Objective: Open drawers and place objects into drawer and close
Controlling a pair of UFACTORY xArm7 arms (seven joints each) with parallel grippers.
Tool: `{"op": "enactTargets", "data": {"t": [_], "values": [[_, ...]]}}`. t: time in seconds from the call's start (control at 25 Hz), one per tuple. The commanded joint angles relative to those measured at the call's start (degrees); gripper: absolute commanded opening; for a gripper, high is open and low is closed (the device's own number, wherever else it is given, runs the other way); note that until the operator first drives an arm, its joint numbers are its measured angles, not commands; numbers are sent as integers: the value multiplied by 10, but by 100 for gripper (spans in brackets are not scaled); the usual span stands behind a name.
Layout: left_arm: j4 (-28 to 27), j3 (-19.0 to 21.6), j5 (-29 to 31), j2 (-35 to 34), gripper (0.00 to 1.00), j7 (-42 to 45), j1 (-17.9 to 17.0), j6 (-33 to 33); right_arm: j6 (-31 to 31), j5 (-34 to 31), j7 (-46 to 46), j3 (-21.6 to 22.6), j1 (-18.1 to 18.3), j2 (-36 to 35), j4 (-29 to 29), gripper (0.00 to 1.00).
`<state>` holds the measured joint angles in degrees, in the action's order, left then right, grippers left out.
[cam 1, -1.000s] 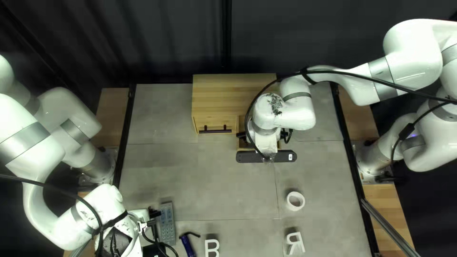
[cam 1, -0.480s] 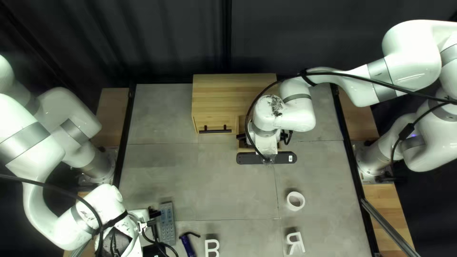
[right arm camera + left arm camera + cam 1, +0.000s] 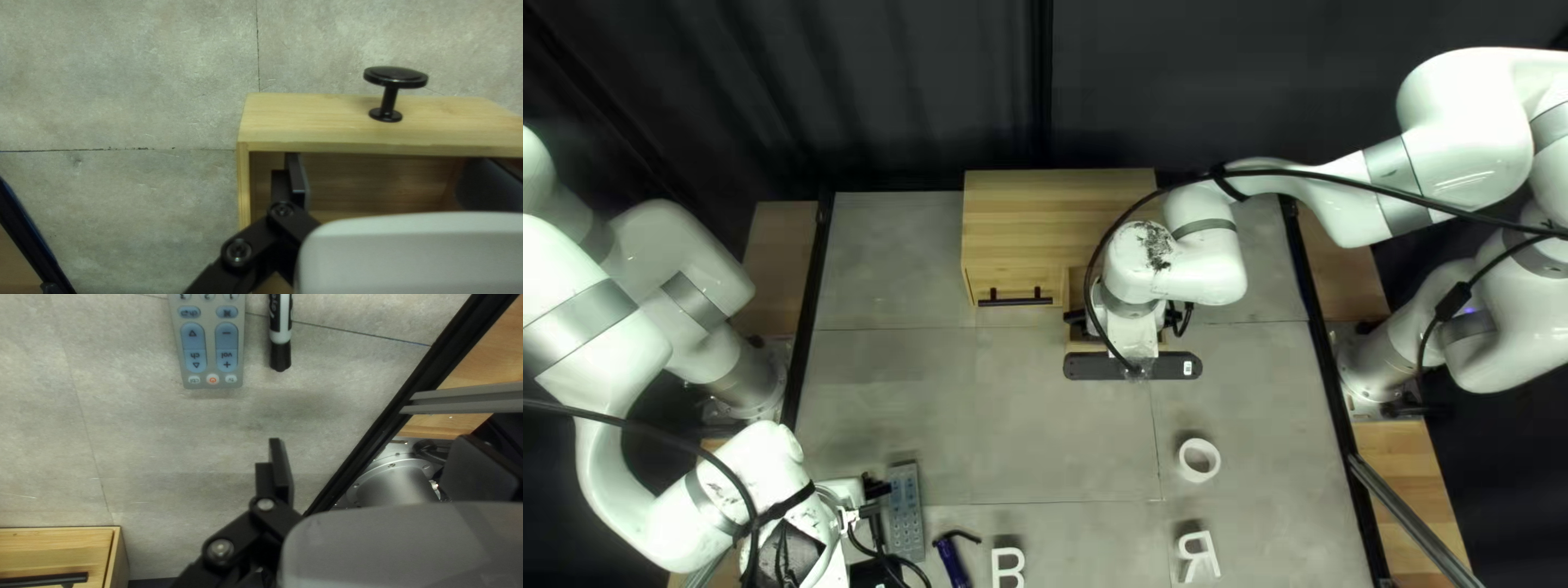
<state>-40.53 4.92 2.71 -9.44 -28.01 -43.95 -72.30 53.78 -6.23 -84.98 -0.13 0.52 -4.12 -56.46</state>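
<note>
The right tool (image 3: pixel 384 163) looks spread inside the far, open drawer (image 3: pixel 327 122); the left tool (image 3: pixel 370 441), also spread, faces the near-left remote (image 3: pixel 212 348). Pulling too hard on that drawer could drag the cabinet (image 3: pixel 1056 218) along.

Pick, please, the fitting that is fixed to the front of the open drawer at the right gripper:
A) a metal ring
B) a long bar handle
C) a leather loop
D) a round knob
D: the right wrist view shows a black round knob on a short stem, standing out from the open drawer's front.
</note>
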Motion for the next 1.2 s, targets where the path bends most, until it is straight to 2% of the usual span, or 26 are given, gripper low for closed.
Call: {"op": "enactTargets", "data": {"t": [0.04,0.32,0.64,0.76,0.88,1.08,1.2], "values": [[0,0,0,0,100,0,0,0,1,-2,-1,0,0,5,3,100],[0,0,0,0,100,0,0,0,16,-11,13,-1,-1,18,-1,100],[0,0,0,0,100,0,0,0,82,-76,159,12,-10,50,-21,100],[0,0,0,0,100,0,0,0,146,-101,284,28,-19,40,-63,100],[0,0,0,0,100,0,0,0,178,-105,412,43,-30,43,-72,100],[0,0,0,0,100,0,0,0,162,-84,578,56,-42,62,-42,100],[0,0,0,0,100,0,0,0,144,-69,660,63,-49,49,-44,100]]}}
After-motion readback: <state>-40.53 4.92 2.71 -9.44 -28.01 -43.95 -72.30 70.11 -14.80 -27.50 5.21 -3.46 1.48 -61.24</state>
